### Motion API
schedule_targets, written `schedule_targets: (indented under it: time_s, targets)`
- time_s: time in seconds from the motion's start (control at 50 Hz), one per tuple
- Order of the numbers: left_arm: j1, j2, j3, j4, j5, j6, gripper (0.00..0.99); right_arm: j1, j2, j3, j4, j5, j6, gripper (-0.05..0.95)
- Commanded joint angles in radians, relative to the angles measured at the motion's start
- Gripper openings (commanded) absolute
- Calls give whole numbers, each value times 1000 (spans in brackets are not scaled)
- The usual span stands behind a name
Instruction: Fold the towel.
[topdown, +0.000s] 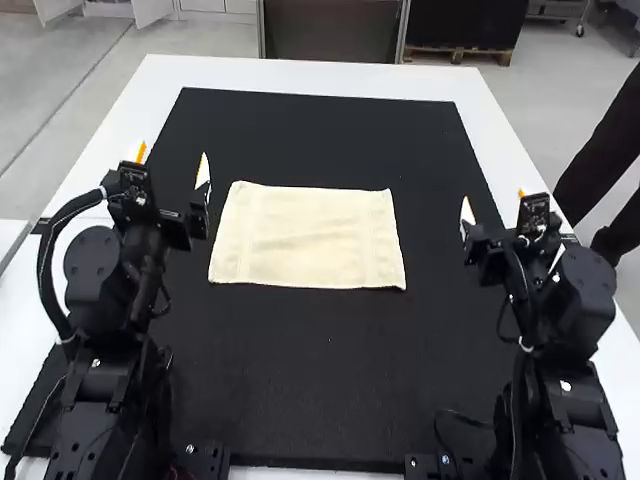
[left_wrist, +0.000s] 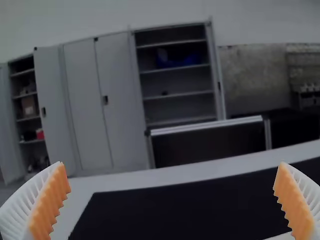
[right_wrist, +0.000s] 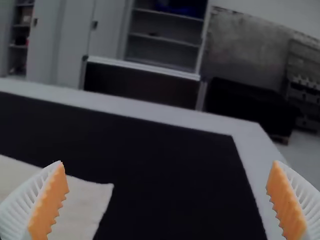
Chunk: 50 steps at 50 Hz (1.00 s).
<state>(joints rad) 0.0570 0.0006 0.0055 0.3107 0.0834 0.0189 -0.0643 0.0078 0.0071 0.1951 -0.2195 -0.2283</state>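
Note:
The cream towel (topdown: 310, 237) lies as a flat rectangle on the black mat, its long sides running left to right. My left gripper (topdown: 172, 165) is open, raised off the towel's left side. On the other side, my right gripper (topdown: 495, 212) stands open to the right of the towel, not touching it. The left wrist view has the left gripper (left_wrist: 172, 200) with its fingers wide apart and nothing between them. In the right wrist view, the right gripper (right_wrist: 167, 200) is likewise spread and holds nothing; a corner of the towel (right_wrist: 82, 207) lies beyond one finger.
The black mat (topdown: 320, 390) extends around the towel on all sides. A white table edge (topdown: 300, 75) borders the mat at the far side. At the right edge of the high view, a person's dark-clothed limbs are beside the table.

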Motion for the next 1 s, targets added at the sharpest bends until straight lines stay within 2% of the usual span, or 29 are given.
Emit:
schedule_targets:
  time_s: [0.0,0.08,0.14,0.22,0.26,0.4,0.5,0.58,0.66,0.72,0.8,0.98]
  targets:
    - [4,-2,-6,-22,15,7,959,-14,-6,-2,-34,-93,43,916]
    - [4,-2,-6,-59,15,9,961,-15,-6,-4,-45,-75,35,916]
    - [4,-2,-6,-68,15,7,959,-15,-6,-4,-54,-40,-8,916]
    - [4,-2,-6,-65,15,3,959,-15,-6,-4,-57,-11,-108,918]
    - [4,-2,-6,-62,15,-8,959,-14,-6,-6,-77,45,-186,918]
    - [4,-2,-6,-50,15,-11,959,-11,-6,-7,-65,39,-204,920]
    - [4,-2,-6,-42,15,-5,959,-8,-6,-7,-5,19,-203,918]
    - [6,-2,-6,-24,15,-8,959,-9,-6,-7,96,19,-187,918]
    - [4,-2,-4,21,10,-10,959,-19,-6,-7,193,19,-55,916]
    - [4,-2,7,51,7,-10,959,-22,-5,1,202,12,3,916]
    - [4,7,60,38,7,-10,959,-25,6,47,210,-9,75,916]
    - [0,150,214,41,6,-10,959,-29,175,238,179,-43,188,916]
